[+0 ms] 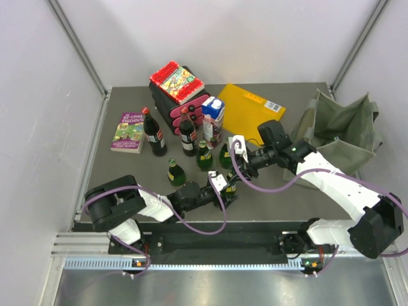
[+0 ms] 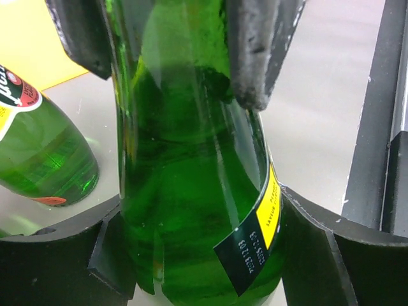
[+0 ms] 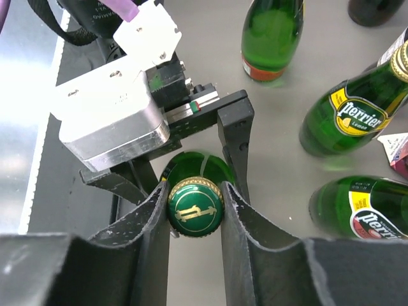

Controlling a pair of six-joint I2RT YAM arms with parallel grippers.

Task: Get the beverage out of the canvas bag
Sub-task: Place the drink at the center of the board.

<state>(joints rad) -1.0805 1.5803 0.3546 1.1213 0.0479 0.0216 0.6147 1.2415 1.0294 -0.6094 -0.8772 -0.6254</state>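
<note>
Both grippers are on one green bottle (image 2: pixel 191 191) at front centre of the tabletop (image 1: pixel 287 191). The left gripper (image 2: pixel 169 44) is clamped on the glass body. The right gripper (image 3: pixel 195 205) is closed from above on the gold-and-green cap (image 3: pixel 195 209), fingers touching it on both sides. Whether the base rests on the tabletop cannot be told. Three more green bottles stand just behind and to the left (image 1: pixel 175 172) (image 1: pixel 204 156) (image 1: pixel 225 155), and two of them read "Perrier" in the right wrist view. Further back are two dark cola bottles (image 1: pixel 153 132) (image 1: pixel 186 132), a blue-and-white carton (image 1: pixel 213 118), a purple book (image 1: pixel 129 132) and a flat yellow-orange folder (image 1: pixel 248 108). The canvas bag (image 1: pixel 344 127) sits at the far right, well apart from the held bottle, with its mouth open upward. Its contents cannot be made out. The held bottle carries a yellow label strip (image 2: pixel 271 213) with print too fine to read.
</note>
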